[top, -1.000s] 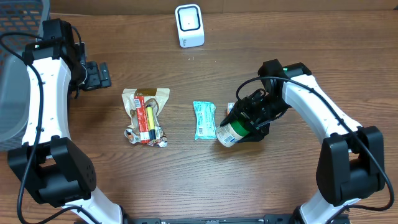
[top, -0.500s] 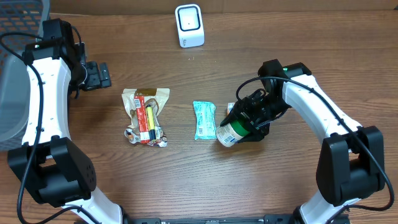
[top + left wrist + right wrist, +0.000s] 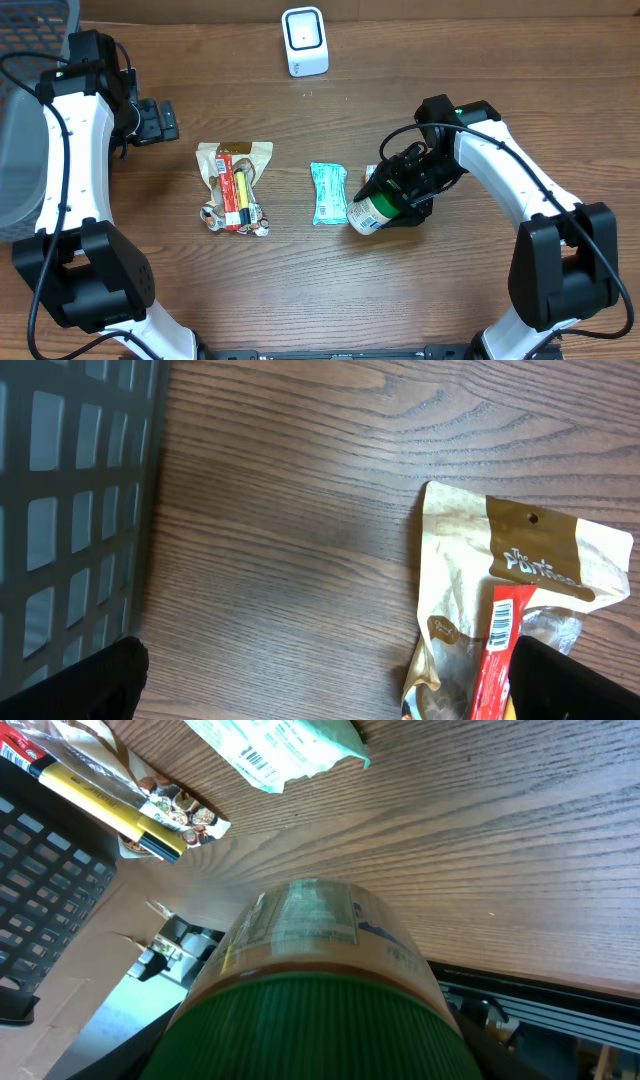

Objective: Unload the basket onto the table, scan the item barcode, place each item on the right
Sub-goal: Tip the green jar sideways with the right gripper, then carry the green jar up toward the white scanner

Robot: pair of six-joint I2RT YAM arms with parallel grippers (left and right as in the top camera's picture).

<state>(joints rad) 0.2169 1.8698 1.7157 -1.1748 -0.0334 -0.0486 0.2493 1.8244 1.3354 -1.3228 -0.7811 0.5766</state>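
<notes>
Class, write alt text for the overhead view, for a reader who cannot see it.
The right gripper grips a green-and-white plastic jar at a brown wooden table; the left gripper is open beside a grey mesh basket. Between them lie a teal plastic packet and a cream snack pouch, with a white box-shaped scanner at the top.

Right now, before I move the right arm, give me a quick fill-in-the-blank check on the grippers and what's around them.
1. The right gripper is closed on the bottle, whose ribbed lid is ____.
2. The left gripper holds nothing and its jaws are ____.
3. The grey basket sits at the table edge beside the ____ arm.

Missing words: green; open; left
</notes>
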